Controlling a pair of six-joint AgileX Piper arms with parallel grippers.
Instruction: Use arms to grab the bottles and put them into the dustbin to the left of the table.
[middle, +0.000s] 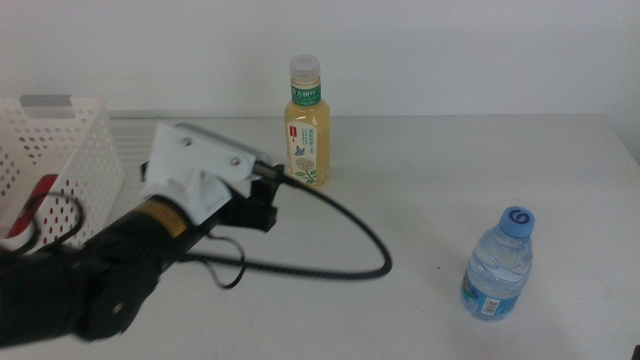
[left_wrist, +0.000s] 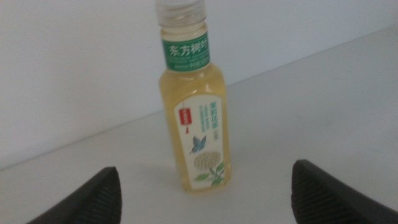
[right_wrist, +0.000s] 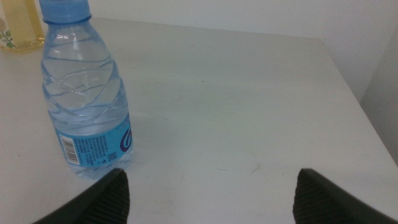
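Note:
A yellow tea bottle (middle: 306, 128) with a white cap and green label stands upright at the back middle of the table. My left gripper (middle: 262, 196) sits just to its left, well above the table, jaws open. In the left wrist view the tea bottle (left_wrist: 196, 124) stands ahead of the open left gripper (left_wrist: 205, 169), not between the jaws. A clear water bottle (middle: 498, 266) with a blue cap stands at the front right. In the right wrist view the water bottle (right_wrist: 87, 99) is off to one side of my open right gripper (right_wrist: 212, 174). The white dustbin (middle: 70, 150) stands at the left.
Something red (middle: 38, 192) shows through the dustbin's perforated wall. The left arm's thick black cable (middle: 360, 262) loops across the table's middle. A white wall rises behind the table. The table's right edge (right_wrist: 354, 93) runs near the right gripper.

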